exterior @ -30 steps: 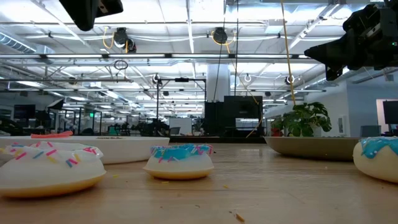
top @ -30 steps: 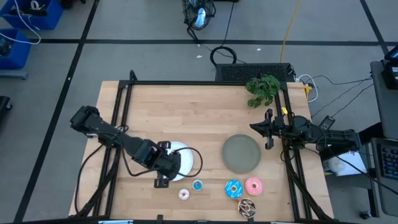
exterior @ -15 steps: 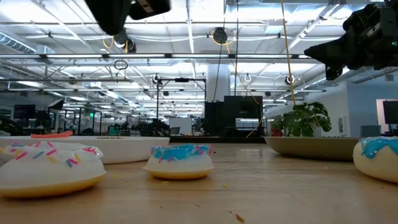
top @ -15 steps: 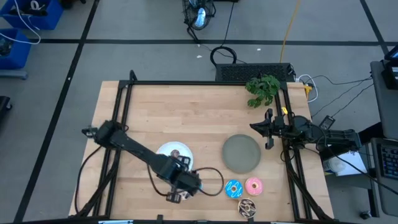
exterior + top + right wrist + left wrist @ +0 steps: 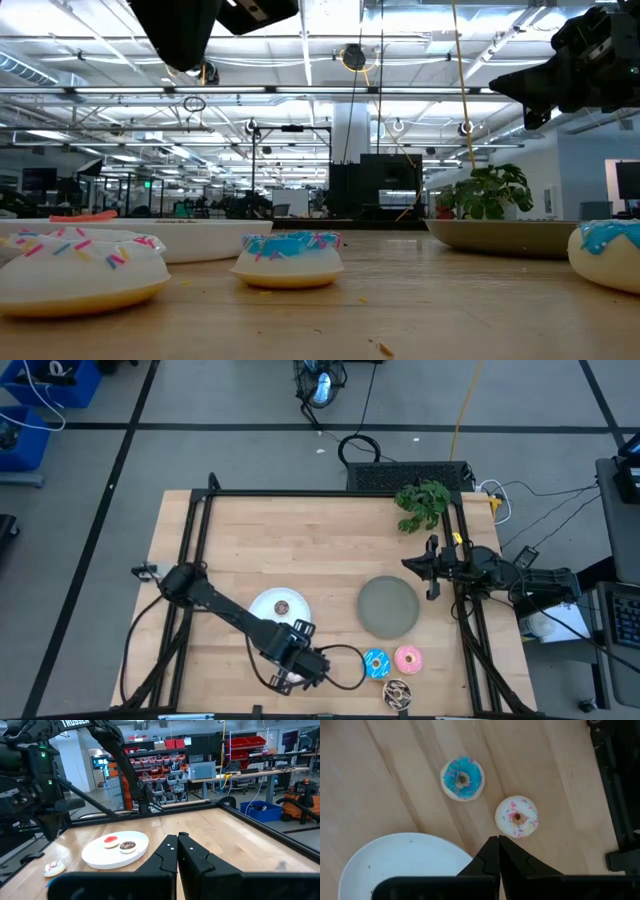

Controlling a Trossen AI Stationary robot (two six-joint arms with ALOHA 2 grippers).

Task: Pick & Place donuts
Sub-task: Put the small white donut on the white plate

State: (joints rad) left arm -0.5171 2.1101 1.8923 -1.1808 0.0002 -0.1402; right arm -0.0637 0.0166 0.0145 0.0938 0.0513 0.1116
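The left arm (image 5: 290, 655) hides the tiny donuts in the high view.

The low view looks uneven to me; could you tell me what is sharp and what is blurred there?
Low view: the blue-sprinkled donut at mid-distance is fairly sharp; the white sprinkled donut nearest the lens is softer; ceiling lights glare brightly. Left wrist view: both are crisp.

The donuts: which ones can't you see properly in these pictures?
- High view: the left arm covers the tiny blue donut and the tiny white donut. The left wrist view shows them clearly.
- Low view: the blue-iced donut is cut off by the right edge.
- Low view: the white plate rim hides most of what lies on it.
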